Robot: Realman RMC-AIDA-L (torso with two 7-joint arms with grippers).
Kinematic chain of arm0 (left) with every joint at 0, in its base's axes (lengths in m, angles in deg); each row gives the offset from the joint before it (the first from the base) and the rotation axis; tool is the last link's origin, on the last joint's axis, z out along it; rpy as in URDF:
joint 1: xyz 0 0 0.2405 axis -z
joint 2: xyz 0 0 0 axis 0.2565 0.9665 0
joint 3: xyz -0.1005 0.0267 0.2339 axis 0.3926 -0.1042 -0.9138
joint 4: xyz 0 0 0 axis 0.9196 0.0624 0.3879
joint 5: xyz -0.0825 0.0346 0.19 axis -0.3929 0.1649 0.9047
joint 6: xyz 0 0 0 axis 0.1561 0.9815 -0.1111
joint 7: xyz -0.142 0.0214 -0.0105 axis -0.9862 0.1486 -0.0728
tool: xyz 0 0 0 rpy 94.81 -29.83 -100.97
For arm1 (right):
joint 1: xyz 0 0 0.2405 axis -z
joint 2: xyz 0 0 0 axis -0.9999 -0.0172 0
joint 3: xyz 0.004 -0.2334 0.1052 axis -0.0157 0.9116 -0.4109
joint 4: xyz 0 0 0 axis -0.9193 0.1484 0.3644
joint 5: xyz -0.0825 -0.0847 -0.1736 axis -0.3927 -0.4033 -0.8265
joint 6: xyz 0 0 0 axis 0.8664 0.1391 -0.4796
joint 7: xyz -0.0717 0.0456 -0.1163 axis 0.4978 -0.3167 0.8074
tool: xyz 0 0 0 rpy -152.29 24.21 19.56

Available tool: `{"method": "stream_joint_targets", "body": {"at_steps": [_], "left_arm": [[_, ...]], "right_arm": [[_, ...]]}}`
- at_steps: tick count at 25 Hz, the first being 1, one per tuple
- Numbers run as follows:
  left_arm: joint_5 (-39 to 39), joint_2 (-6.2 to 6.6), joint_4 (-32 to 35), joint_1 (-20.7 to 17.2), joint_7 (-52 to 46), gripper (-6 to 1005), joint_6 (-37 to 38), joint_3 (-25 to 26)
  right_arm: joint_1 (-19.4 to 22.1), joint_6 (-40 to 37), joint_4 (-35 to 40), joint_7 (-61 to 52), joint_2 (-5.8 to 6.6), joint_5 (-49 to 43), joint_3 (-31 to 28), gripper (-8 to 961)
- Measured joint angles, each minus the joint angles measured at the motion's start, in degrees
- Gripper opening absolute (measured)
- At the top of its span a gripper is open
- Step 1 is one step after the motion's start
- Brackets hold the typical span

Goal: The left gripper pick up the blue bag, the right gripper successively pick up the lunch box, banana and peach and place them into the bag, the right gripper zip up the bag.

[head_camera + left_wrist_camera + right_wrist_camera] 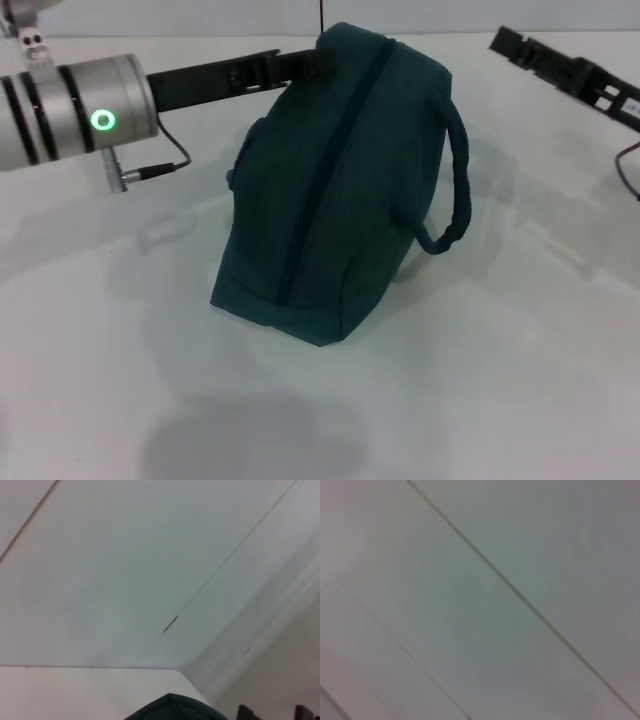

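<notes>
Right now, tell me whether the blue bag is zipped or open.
Zipped, it seems: the blue bag shows one unbroken dark zipper line along its top, no lining visible.

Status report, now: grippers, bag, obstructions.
Left gripper at blue bag's far top end. Right gripper off to the right, clear. Bag looks zipped, upright. No fruit or lunch box visible.

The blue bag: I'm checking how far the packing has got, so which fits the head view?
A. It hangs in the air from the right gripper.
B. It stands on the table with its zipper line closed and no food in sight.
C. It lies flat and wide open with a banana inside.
B. The blue bag rests on the white table, its dark zipper line running unbroken over the top; no lunch box, banana or peach shows.
</notes>
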Motion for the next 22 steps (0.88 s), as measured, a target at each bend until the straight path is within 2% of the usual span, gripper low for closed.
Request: {"method": "stream_joint_targets", "body": {"at_steps": [7,11,14,17,22], "left_arm": [[-2.2,-0.21,0.6,0.3,3.8,239,-1.3,-0.8],[-3.7,0.05,3.0,-0.2,4.5,323,0.0,-0.7],[-4.8,0.86,5.7,-0.5,4.7,386,3.2,-0.5],[-6.0,2.3,7.9,-0.8,5.6,449,7.9,-0.5],[-6.5,4.68,12.4,-4.1,10.4,680,18.7,-0.5]], "right_arm": [[0.8,-1.4,0.2,2.2,0.82,-0.2,-0.5,831],[1.0,-4.9,1.6,5.6,1.21,-0.3,-0.4,867],[1.0,-10.0,3.8,9.6,1.35,-2.0,-0.1,876],[1.0,-14.2,7.2,12.8,1.05,-7.0,0.0,875],[0.5,-17.3,12.7,14.9,-0.5,-18.1,0.1,875]]}}
